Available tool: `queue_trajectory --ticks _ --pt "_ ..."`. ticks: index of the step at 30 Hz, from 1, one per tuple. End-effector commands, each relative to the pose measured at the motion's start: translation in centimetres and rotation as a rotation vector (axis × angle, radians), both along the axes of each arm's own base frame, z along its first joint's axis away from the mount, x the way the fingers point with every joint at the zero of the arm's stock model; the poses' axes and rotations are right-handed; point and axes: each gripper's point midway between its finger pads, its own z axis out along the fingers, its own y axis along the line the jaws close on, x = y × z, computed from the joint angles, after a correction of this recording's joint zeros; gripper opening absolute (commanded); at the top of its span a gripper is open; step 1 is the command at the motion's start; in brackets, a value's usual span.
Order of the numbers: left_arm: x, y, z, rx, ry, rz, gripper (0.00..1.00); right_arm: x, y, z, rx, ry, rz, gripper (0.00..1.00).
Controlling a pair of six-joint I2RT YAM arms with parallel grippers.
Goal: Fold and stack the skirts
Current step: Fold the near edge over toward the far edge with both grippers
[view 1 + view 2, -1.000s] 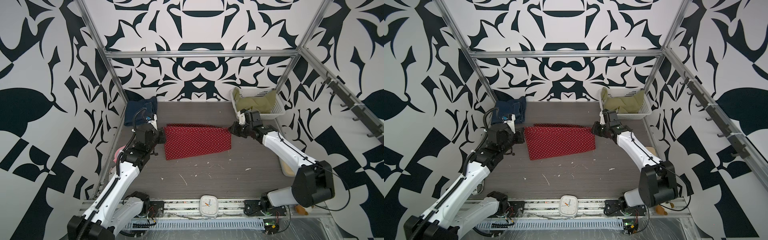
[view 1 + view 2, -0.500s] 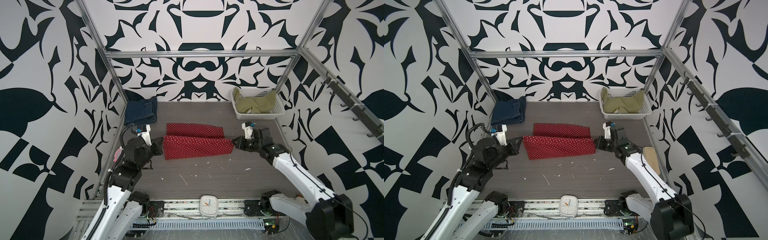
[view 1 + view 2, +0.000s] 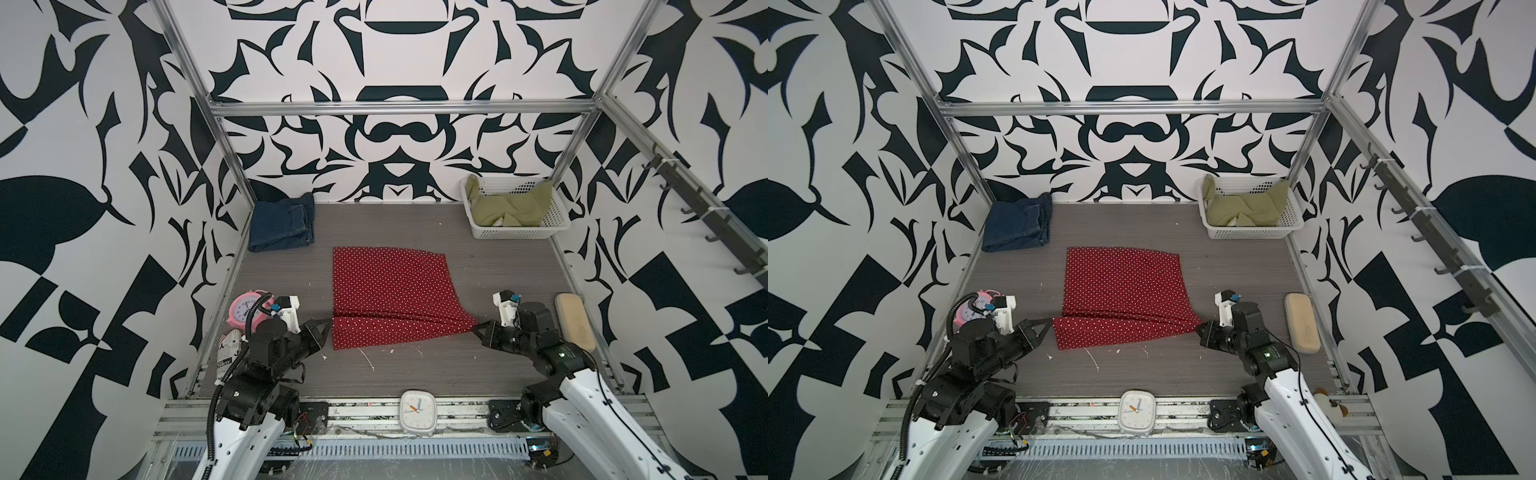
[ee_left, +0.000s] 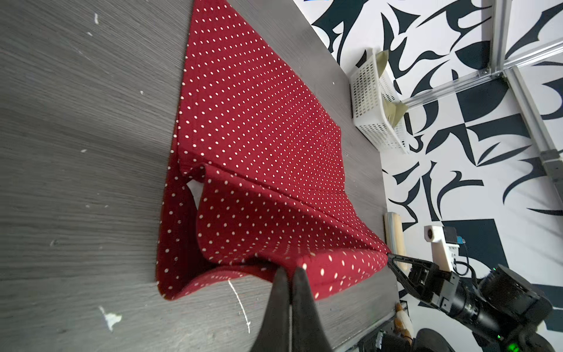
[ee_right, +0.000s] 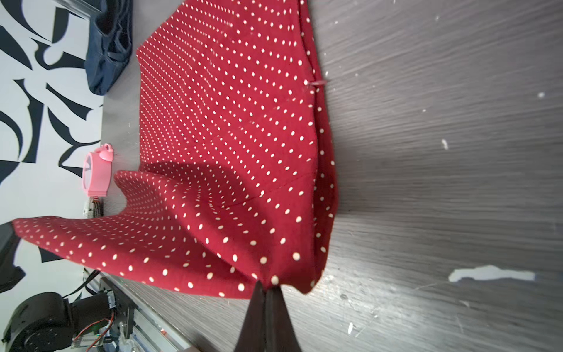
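Red cloth skirt with small white polka dots (image 3: 390, 291) lies on the grey wood-grain table (image 3: 498, 270), nearer me than the white perforated plastic basket (image 3: 515, 233) and to its left, near hem lifted. My left gripper (image 3: 329, 322) pinches the hem's left corner and my right gripper (image 3: 476, 328) the right one, jaws pressed together on the cloth. Plain olive-green skirt (image 3: 507, 205) is crumpled inside the basket. Folded dark blue denim skirt (image 3: 282, 224) is well left of the basket.

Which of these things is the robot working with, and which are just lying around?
For the job: red dotted skirt, blue denim skirt, olive-green skirt.

Just lying about: white basket holding the olive-green skirt, pink alarm clock, white square clock, beige case.
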Motion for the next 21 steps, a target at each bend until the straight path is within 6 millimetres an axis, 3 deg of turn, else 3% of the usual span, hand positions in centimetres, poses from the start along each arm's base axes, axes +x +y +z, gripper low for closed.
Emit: queue_trajectory --ticks 1,7,14,17,21 --pt "1.1 0.8 2.4 0.041 -0.061 0.042 0.00 2.6 -0.4 3.0 -0.019 -0.076 -0.044 0.00" --pt "4.1 1.4 6.2 0.130 -0.186 0.087 0.00 6.9 1.0 7.0 0.005 -0.157 -0.021 0.00" --pt "9.1 1.6 8.4 0.348 -0.223 0.083 0.00 12.6 2.2 9.3 0.020 -0.216 -0.039 0.00" --pt "11.5 2.0 9.7 0.438 -0.261 0.095 0.00 15.0 1.7 8.9 -0.039 -0.204 -0.074 0.00" --pt "14.5 2.6 9.8 0.523 -0.271 0.092 0.00 17.4 1.7 7.6 -0.078 -0.177 -0.096 0.00"
